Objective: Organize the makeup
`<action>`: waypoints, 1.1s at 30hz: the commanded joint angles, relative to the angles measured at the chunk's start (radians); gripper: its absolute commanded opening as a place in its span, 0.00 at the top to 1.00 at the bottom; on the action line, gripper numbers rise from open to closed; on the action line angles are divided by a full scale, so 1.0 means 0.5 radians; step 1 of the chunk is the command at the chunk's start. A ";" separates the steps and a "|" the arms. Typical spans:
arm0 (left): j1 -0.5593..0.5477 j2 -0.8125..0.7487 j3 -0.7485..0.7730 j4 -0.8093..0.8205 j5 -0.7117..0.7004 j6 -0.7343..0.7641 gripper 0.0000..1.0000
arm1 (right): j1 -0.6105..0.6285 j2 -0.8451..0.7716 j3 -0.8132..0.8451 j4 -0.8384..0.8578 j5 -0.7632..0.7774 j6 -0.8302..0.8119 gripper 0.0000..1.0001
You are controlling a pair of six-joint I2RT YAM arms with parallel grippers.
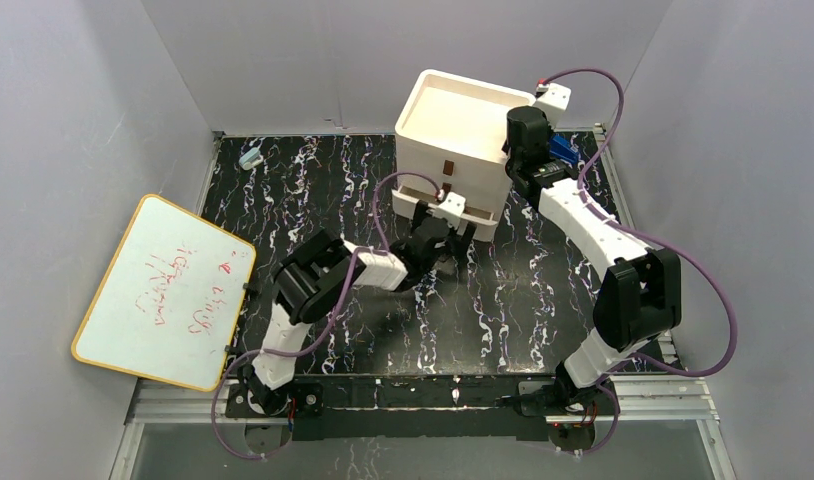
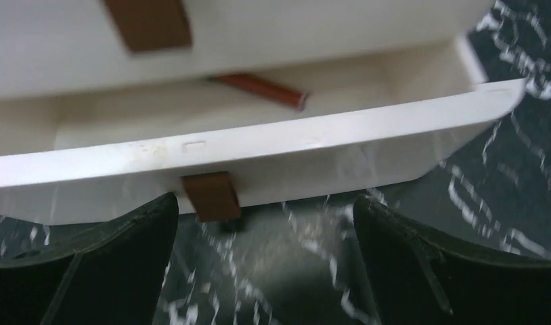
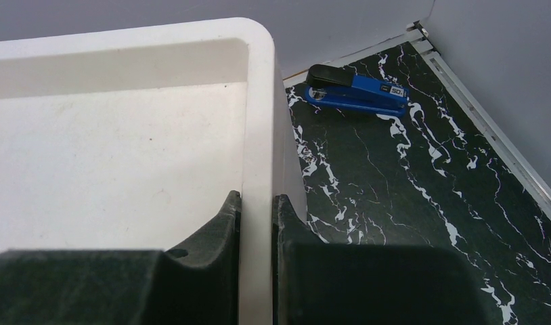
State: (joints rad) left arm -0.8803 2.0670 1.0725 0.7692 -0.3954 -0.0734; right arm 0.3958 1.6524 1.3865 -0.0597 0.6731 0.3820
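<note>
Spread black fingers (image 2: 124,244) of our left gripper (image 2: 266,227) fill the near edge of the wrist view, holding nothing, the small brown drawer handle (image 2: 212,196) off-centre between them. Beyond, inside the open white plastic drawer (image 2: 340,152), lies a thin reddish-brown makeup pencil (image 2: 262,90). Our right gripper (image 3: 256,201) is clamped on the side wall of the white three-drawer box (image 3: 259,101). We judge a closing pinch could miss the handle, or a skewed push jam the drawer. Blur softens this view; other makeup is nowhere visible, and the drawer's depth is hidden.
</note>
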 commanded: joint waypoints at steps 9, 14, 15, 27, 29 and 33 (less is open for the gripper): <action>0.270 0.160 0.534 0.161 0.149 0.294 0.02 | 0.125 0.180 -0.325 -0.888 -0.575 -0.030 0.99; 0.270 -0.526 0.262 0.017 0.210 0.214 0.02 | 0.122 -0.030 -0.298 -0.791 -0.344 -0.065 0.99; 0.270 -0.683 0.219 -0.056 0.225 0.204 0.02 | 0.117 -0.079 -0.265 -0.778 -0.257 -0.078 0.96; 0.384 -1.193 1.660 -1.722 -0.011 0.598 0.02 | 0.055 -0.378 0.735 -0.445 -0.169 -0.609 0.01; 0.394 -1.000 2.185 -2.035 -0.025 0.602 0.02 | 0.055 -0.402 0.870 -0.361 -0.205 -0.686 0.01; 0.390 -0.652 2.929 -2.434 -0.067 0.666 0.01 | 0.054 -0.242 1.419 -0.569 -0.291 -0.724 0.01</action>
State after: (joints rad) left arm -0.6834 1.6001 2.3253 -0.0875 -0.3859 0.1989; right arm 0.4259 1.4952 1.8507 -0.2943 0.5648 0.0937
